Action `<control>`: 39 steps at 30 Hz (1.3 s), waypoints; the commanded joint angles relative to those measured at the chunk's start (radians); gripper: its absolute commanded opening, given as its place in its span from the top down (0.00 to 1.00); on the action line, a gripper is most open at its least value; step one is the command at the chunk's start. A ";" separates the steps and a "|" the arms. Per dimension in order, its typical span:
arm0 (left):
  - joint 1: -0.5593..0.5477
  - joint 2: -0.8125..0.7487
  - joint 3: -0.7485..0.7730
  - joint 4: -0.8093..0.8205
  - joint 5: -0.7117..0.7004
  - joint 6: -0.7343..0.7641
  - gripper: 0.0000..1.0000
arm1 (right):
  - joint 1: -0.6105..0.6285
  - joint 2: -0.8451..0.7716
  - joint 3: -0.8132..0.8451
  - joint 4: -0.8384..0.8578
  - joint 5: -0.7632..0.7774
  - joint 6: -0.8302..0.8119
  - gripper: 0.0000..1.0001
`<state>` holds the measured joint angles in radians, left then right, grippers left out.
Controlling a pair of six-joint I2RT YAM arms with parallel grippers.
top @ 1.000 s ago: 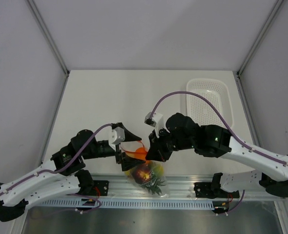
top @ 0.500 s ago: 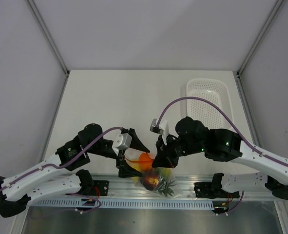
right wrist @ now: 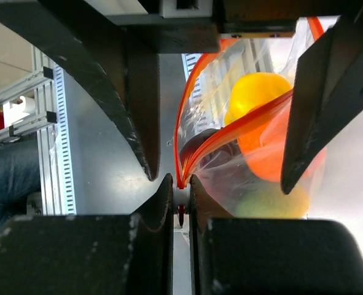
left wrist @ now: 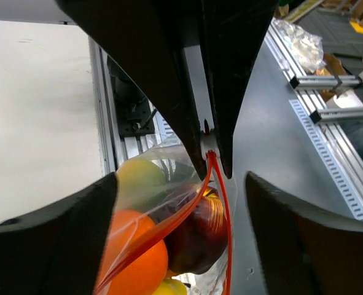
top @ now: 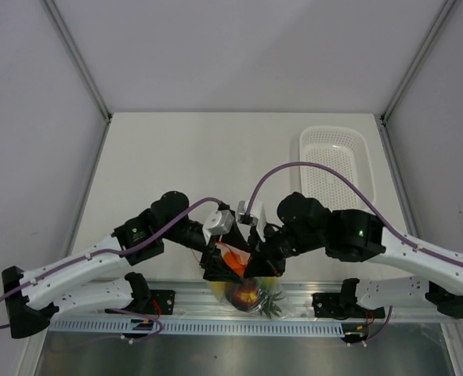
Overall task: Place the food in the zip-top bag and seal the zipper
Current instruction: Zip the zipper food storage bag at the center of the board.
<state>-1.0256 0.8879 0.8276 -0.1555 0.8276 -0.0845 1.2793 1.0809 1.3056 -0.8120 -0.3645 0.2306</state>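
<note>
**Bag held by its zipper over the rail, fruit inside, mouth unsealed**

The zip-top bag [top: 256, 299] hangs over the middle of the aluminium rail [top: 188, 288] at the table's near edge. The right gripper [right wrist: 180, 184], just above the rail, has its fingers closed on one end of the zipper [right wrist: 193, 123]. From that pinch the two red-orange strips run apart, so the mouth stands open. The left gripper [left wrist: 181, 178] hovers at the same spot above the rail. Its fingers are spread wide to either side of the mouth and grip nothing. Inside the bag lie an orange [left wrist: 132, 246], a dark red fruit [left wrist: 196, 236], a yellow-green fruit [left wrist: 138, 178] and a yellow pear [right wrist: 258, 89]. Pineapple leaves [top: 272, 304] show low in the bag.
</note>
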 commanded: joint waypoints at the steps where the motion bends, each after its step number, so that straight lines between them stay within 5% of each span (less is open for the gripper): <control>1: -0.005 0.023 0.038 0.021 0.079 -0.001 0.20 | 0.006 -0.019 0.009 0.022 -0.008 -0.020 1.00; 10: -0.002 0.010 -0.062 0.013 0.099 -0.081 0.81 | 0.006 -0.087 -0.009 0.040 0.093 -0.011 1.00; 14: -0.002 -0.039 -0.091 0.016 0.018 -0.136 0.90 | 0.006 -0.099 -0.029 0.045 0.137 0.013 1.00; 16: -0.002 -0.058 -0.087 -0.013 -0.065 -0.158 0.99 | 0.006 -0.095 -0.037 0.042 0.173 0.035 0.66; 17: -0.001 -0.066 -0.085 -0.024 -0.083 -0.175 0.99 | 0.006 -0.090 -0.045 0.037 0.194 0.044 0.53; 19: -0.001 -0.082 -0.084 -0.042 -0.108 -0.195 1.00 | 0.006 -0.087 -0.054 0.031 0.294 0.067 0.12; 20: -0.001 -0.089 -0.084 -0.044 -0.122 -0.210 0.99 | 0.006 -0.087 -0.058 0.033 0.329 0.099 0.01; 25: -0.001 -0.159 -0.110 -0.049 -0.189 -0.241 0.99 | -0.001 -0.127 -0.138 0.126 0.452 0.205 0.01; 32: 0.002 -0.262 -0.177 -0.016 -0.275 -0.311 0.99 | -0.077 -0.213 -0.273 0.290 0.332 0.199 0.01; 39: 0.002 -0.297 -0.217 0.036 -0.269 -0.353 0.99 | -0.100 -0.240 -0.385 0.552 0.051 0.187 0.33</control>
<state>-1.0245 0.6010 0.6090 -0.1902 0.5774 -0.3939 1.1816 0.8539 0.9478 -0.4511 -0.1509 0.4206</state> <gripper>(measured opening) 0.006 0.709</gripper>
